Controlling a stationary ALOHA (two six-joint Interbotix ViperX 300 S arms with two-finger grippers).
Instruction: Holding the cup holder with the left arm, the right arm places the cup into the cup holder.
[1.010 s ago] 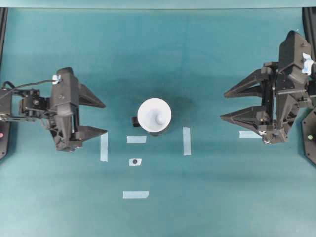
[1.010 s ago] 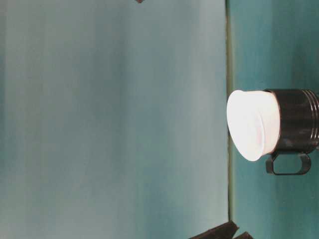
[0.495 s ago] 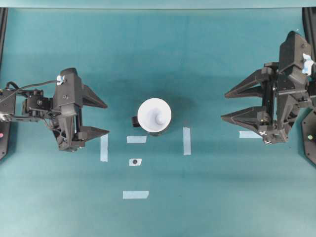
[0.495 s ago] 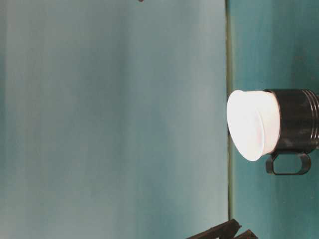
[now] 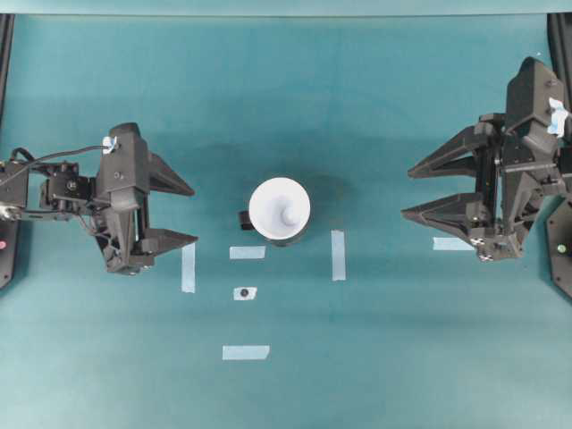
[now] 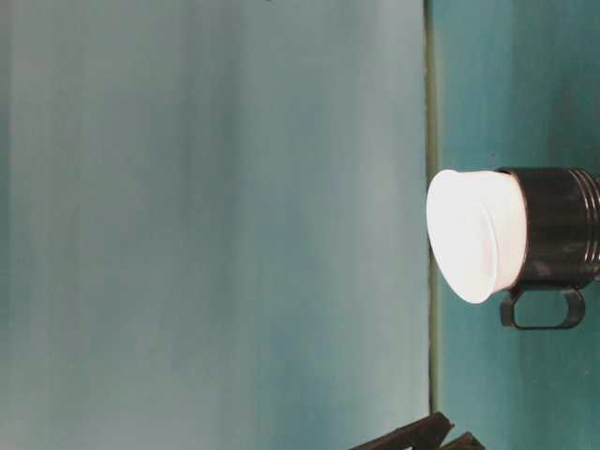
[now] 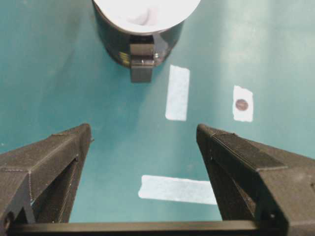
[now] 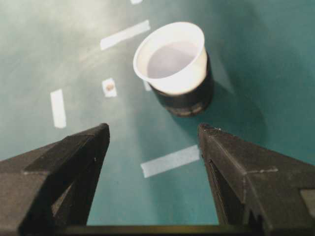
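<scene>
Overhead exterior view: the cup (image 5: 280,207) sits nested in the cup holder (image 5: 243,219) near the middle of the teal surface (image 5: 375,357), the holder's stubby handle pointing toward the left arm (image 5: 121,210). Pale tape strips (image 5: 337,255) lie just beside it. Both arms are well apart from it, the right arm (image 5: 523,161) at the far edge, each with its fingers spread and holding nothing.

Table-level exterior view: the picture is turned sideways; the white cup (image 6: 473,234) rises out of the black holder (image 6: 561,230), handle to one side.

Left wrist view: spread fingers (image 7: 246,162) frame the holder's handle (image 7: 141,61) ahead, not touching.

Right wrist view: spread fingers (image 8: 83,157) frame the seated cup (image 8: 172,56).
</scene>
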